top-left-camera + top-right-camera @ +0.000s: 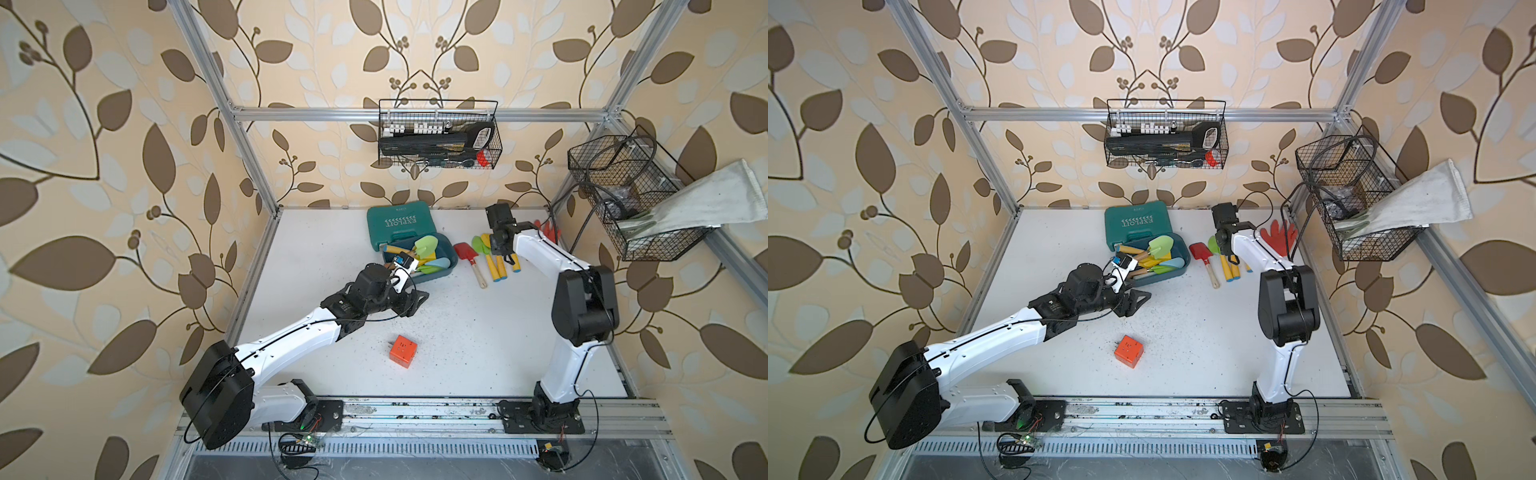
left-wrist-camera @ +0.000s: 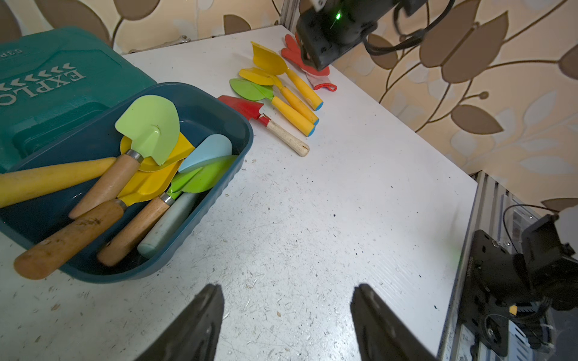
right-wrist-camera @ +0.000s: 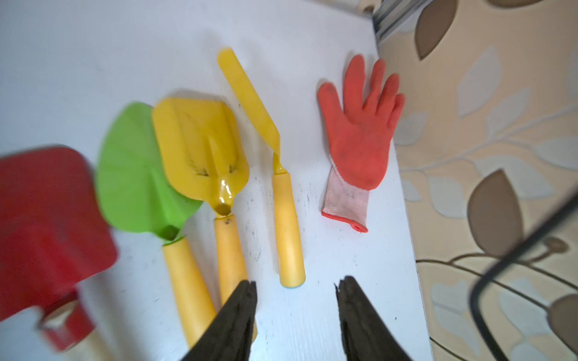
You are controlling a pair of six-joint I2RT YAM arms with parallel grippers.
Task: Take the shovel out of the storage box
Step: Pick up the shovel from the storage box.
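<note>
Four shovels [image 2: 294,116] lie on the table [image 2: 344,187] beside the box [image 2: 219,190]. More shovels [image 2: 150,128] sit in the box, so work is left. The left gripper [image 2: 287,287] and right gripper [image 3: 297,284] are spread apart, holding nothing.

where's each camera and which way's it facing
Top views: high over the front, looking down at the table; left arm, right arm show.
Left wrist: on left arm, facing the storage box and tabletop shovels; open left end effector shows.
Right wrist: on right arm, looking down at those shovels and red glove; open right end effector shows.
Shared: both wrist views catch shovels, glove.
</note>
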